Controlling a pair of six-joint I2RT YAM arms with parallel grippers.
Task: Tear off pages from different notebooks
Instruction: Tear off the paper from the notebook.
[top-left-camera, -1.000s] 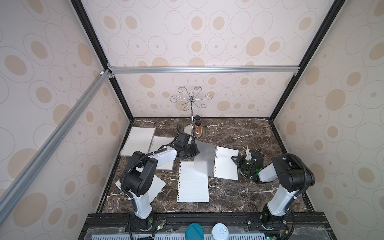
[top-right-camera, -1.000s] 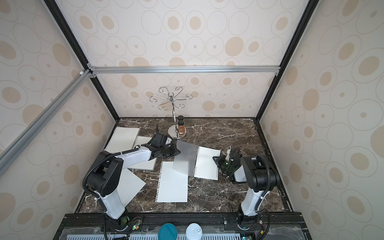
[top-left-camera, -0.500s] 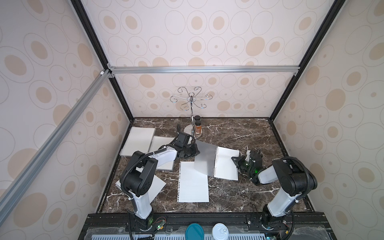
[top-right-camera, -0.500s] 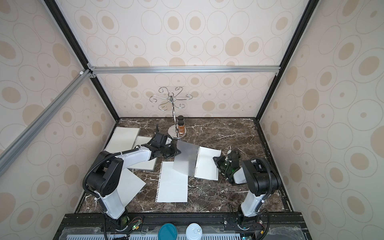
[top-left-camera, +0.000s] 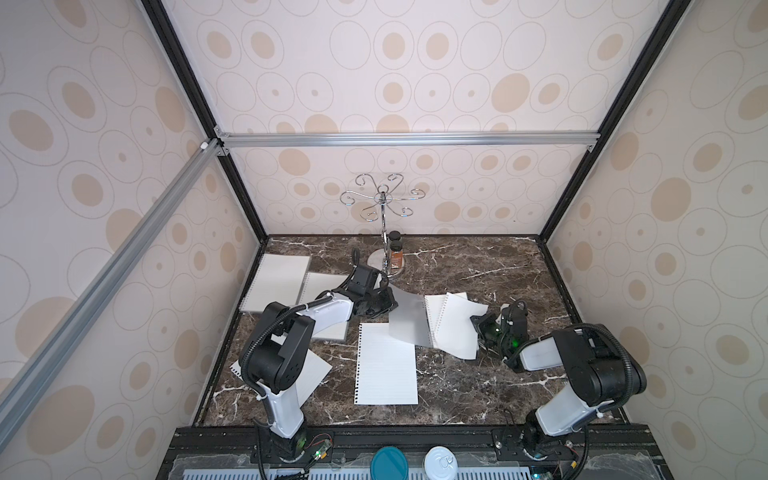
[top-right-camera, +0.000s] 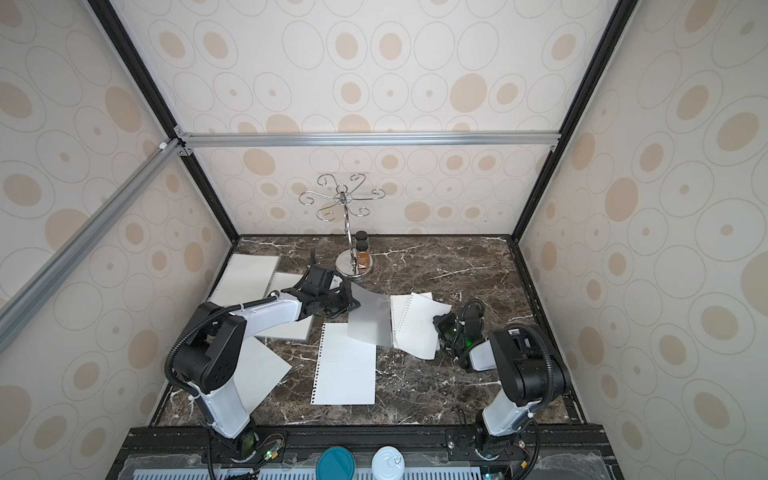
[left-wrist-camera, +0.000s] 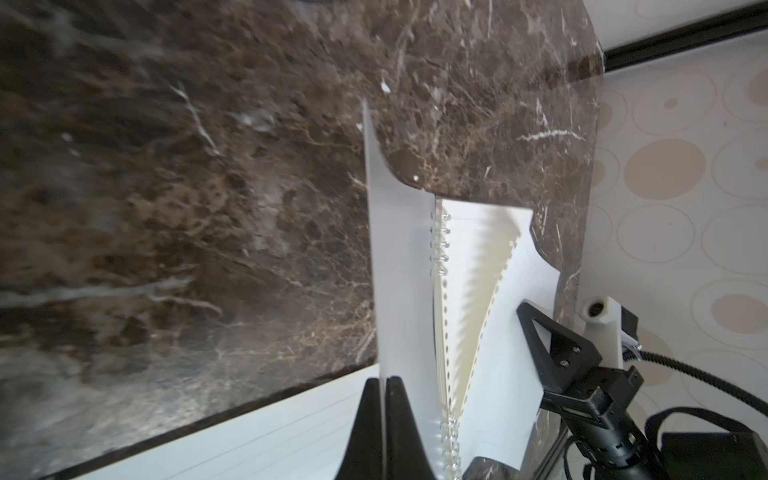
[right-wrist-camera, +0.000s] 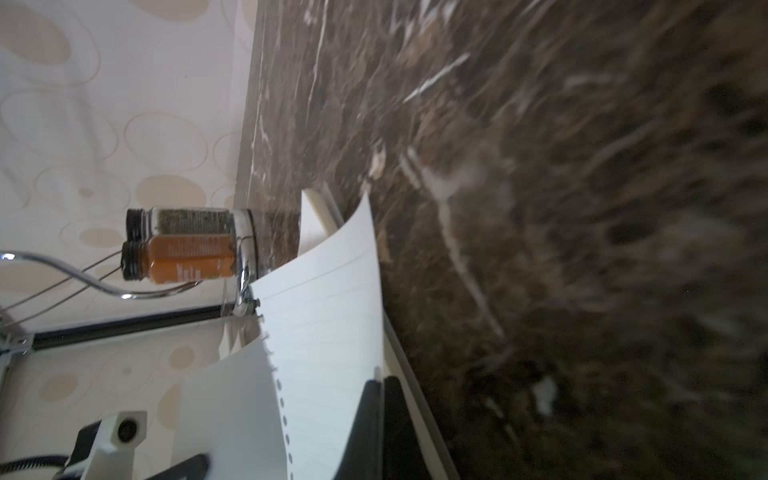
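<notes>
marble desk (top-left-camera: 478, 266) with an open notebook (top-left-camera: 433, 309) lying near its middle, wire coil (left-wrist-camera: 440, 241) running front to rear. left gripper (top-left-camera: 390, 308) is closed flat on the outer edge of the notebook's translucent grey cover (top-left-camera: 409, 322), which is raised off the desk on the coil's left side; in the left wrist view the two fingers (left-wrist-camera: 365, 415) meet with only the thin sheet between them. right gripper (top-left-camera: 478, 328) is closed just as tightly on the right edge of a lifted page (top-left-camera: 457, 328), and the right wrist view shows the paper pinched between its fingers (right-wrist-camera: 399, 415). that page curves upward. its punched edge stands away from the coil at the rear end and closes on it toward the front; whether it is attached there i cannot tell.

loose page (top-left-camera: 386, 365) lies flat just in front of the open notebook, holes along its left side, with the cover overhanging its rear right corner. two more notebooks (top-left-camera: 278, 282) lie toward the rear left corner, one partly under the left arm. another sheet (top-left-camera: 313, 374) lies by the left edge near the front, half hidden behind that arm's base. chrome hook stand (top-left-camera: 384, 232) rises at the middle of the rear edge with two spice jars (top-left-camera: 395, 253) on its base.
</notes>
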